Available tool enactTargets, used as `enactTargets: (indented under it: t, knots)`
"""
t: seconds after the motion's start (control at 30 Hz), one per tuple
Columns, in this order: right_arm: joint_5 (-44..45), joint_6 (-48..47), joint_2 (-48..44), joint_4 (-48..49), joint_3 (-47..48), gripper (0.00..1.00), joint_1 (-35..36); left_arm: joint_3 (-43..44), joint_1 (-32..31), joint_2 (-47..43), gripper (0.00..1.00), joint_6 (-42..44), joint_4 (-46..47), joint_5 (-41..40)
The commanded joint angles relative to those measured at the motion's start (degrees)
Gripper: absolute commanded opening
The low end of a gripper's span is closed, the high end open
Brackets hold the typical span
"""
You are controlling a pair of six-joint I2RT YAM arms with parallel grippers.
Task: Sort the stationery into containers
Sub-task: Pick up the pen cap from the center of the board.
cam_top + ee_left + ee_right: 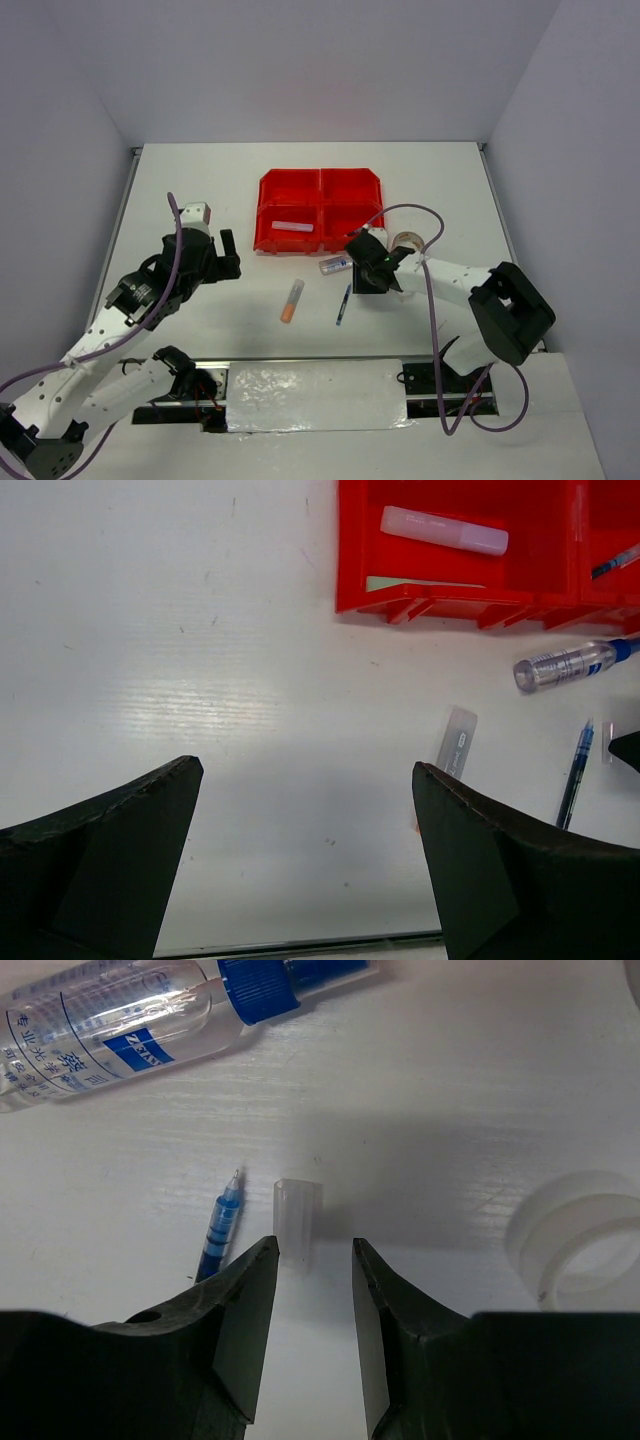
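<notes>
White tabletop (200, 180), with pale grey walls (320, 60) on three sides. The red containers (321, 195) sit at its far middle. Their near-left bin holds a pink highlighter (445, 530) and a green eraser (420, 582). A clear bottle (130, 1030), blue pen (343, 305) and orange highlighter (291, 300) lie in front. The left hand (305, 770) gapes wide and empty; the right hand (313, 1245) is narrowly parted and grips nothing.

White table (200, 180), grey walls (300, 60), white sheet (315, 395) at near edge

The left arm (110, 330) reaches forward, its left gripper (305, 780) spread wide, while the right arm (455, 280) folds inward, its right gripper (310, 1255) angled down with jaws narrowly parted.
</notes>
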Motion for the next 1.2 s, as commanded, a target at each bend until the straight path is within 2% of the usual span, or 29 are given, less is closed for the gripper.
enactTargets:
  t: [0.0, 0.37, 0.47, 0.5, 0.6, 0.7, 0.8, 0.9, 0.97, 1.03, 1.17]
  knots:
    - [0.31, 1.13, 0.61, 2.69, 2.48, 0.43, -0.32, -0.12, 0.13, -1.9, 0.99, 2.49, 2.56, 0.08]
    - [0.48, 1.04, 5.09, 3.3, 3.1, 0.4, -0.41, -1.7, 0.12, -2.78, 0.99, 4.16, 4.41, 5.7]
    - [0.74, 1.48, 5.71, 3.48, 2.22, 0.31, -0.41, -2.22, 0.13, -2.87, 0.99, 5.48, 5.64, 8.07]
    - [0.83, 1.48, 5.44, 3.31, 1.96, 0.24, -0.23, -2.23, 0.13, -2.52, 0.99, 5.91, 6.17, 9.47]
    - [1.54, 1.75, 3.96, 2.52, 1.52, 0.15, -0.23, -2.23, 0.13, -1.3, 0.99, 6.44, 6.87, 11.76]
    - [2.59, 2.01, 1.14, 1.29, 1.25, 0.07, -0.14, -2.84, -0.05, 0.55, 0.99, 5.83, 8.19, 18.16]
    - [2.94, 2.1, -3.42, 0.32, 1.34, 0.06, -0.23, -4.85, -0.84, 2.66, 0.99, 3.55, 11.79, 22.22]
    - [5.21, 2.36, -9.29, -2.66, 2.3, 0.06, -0.15, -5.74, -6.27, 6.42, 0.99, 0.22, 14.78, 20.84]
    - [6.63, 2.1, -12.47, -5.55, 3.36, 0.06, -0.41, -5.39, -13.82, 9.33, 0.99, -1.19, 16.36, 15.85]
    - [8.47, 1.66, -16.61, -7.49, 4.58, 0.07, -0.84, -3.46, -19.87, 16.0, 0.99, -3.3, 17.77, 13.19]
    - [10.67, 1.57, -23.98, -12.85, 6.17, 0.07, -2.34, 1.9, -25.09, 29.45, 0.99, -6.47, 18.99, 7.21]
